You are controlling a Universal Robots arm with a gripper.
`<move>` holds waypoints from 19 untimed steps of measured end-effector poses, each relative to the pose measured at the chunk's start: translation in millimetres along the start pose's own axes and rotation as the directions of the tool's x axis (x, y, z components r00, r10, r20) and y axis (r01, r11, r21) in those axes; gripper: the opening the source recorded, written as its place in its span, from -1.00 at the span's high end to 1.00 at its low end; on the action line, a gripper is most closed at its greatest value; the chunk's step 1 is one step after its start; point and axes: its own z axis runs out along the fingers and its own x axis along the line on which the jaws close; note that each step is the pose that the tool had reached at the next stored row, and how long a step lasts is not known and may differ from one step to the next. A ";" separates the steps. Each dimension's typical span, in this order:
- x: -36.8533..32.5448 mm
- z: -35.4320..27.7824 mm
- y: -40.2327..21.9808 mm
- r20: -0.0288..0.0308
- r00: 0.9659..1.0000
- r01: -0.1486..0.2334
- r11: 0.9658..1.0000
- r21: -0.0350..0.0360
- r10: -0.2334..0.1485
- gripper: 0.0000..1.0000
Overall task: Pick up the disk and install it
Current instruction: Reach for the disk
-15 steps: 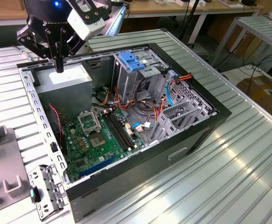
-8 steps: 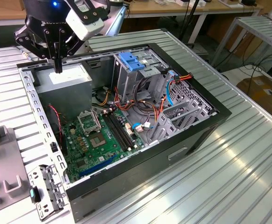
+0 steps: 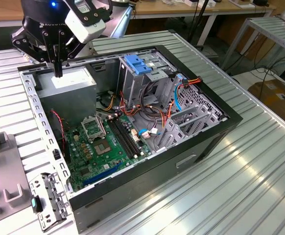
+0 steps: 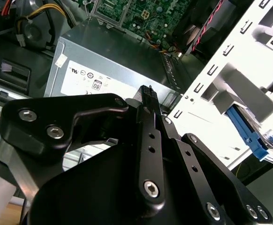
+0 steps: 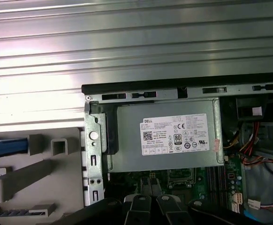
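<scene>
Nearest us in the exterior view, the ribbed metal bench (image 3: 221, 196) carries an open computer case (image 3: 201, 142) lying on its side. At about nine o'clock from the case, a grey holder (image 3: 5, 161) rests on the bench just beside the case's perforated metal edge. The disk (image 5: 5, 146) sits in this holder, outside the case. In the first wrist view one of its blue rails lies in a grey slot. In the second wrist view the disk (image 4: 247, 133) shows a blue rail beside the pale holder.

Inside the case, the green motherboard (image 3: 98, 152) fills the near half. Behind it, toward one o'clock, a tall metal cage (image 3: 132, 83) stands upright, topped by a blue bracket (image 3: 138, 65), with red, orange and blue cables looping around its foot.

Farther back, at ten o'clock in the case, the grey power supply (image 3: 66, 85) lies with its white label facing up. The jaws hang over it, pressed together with nothing between them. In the exterior view the fingertips (image 3: 58, 68) point straight down at the label's far edge. We cannot tell whether they touch it. The jaws are well apart from the disk.

Beyond the case, other benches with metal legs stand at twelve o'clock.
</scene>
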 end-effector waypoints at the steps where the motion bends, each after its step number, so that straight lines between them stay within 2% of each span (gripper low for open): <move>1: 0.0 0.0 0.0 0.000 1.000 0.000 1.000 0.000 0.000 0.79; 3: 1.7 0.0 -0.2 0.000 1.000 0.000 1.000 0.000 0.000 0.79; 5: 7.7 0.1 -0.4 0.000 1.000 0.000 1.000 0.000 0.000 0.79; 10: 35.9 1.0 -2.4 0.000 1.000 0.000 1.000 0.000 0.000 0.79; 19: 76.7 2.8 -5.2 0.000 1.000 0.000 1.000 0.000 0.000 0.79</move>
